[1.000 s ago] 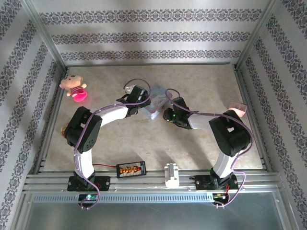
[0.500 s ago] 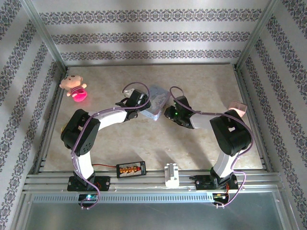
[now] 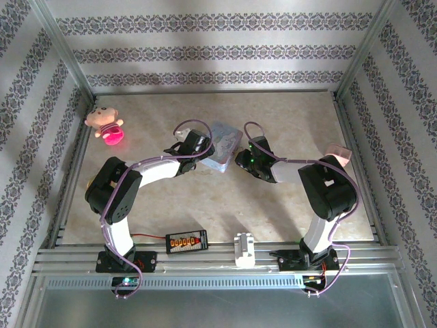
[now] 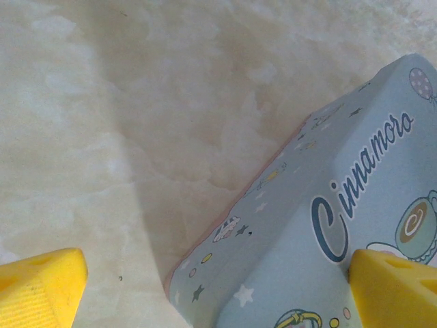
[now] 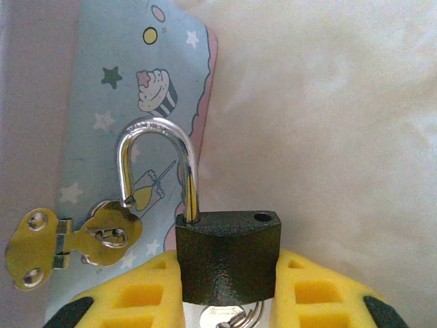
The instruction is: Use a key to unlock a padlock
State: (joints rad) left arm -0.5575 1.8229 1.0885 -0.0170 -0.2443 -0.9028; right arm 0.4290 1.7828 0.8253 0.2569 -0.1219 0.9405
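Right fingers [image 5: 140, 301]: closed on the body of the small dark grey metal padlock [image 5: 227, 256], with silver key parts [image 5: 232, 318] showing beneath it. The steel shackle [image 5: 153, 130] stands open, 1 leg free beside the brass hasp [image 5: 102, 232] of the pale blue cartoon-printed tin box [image 5: 116, 89]; whether it is hooked in cannot be told. Judged held so to draw it clear.

Left fingers [image 4: 41, 287]: spread wide, gripping nothing, straddling the tin's corner, probably to steady it.

Open marbled desk [image 5: 328, 102] lies right of the tin's edge, giving room for withdrawal.
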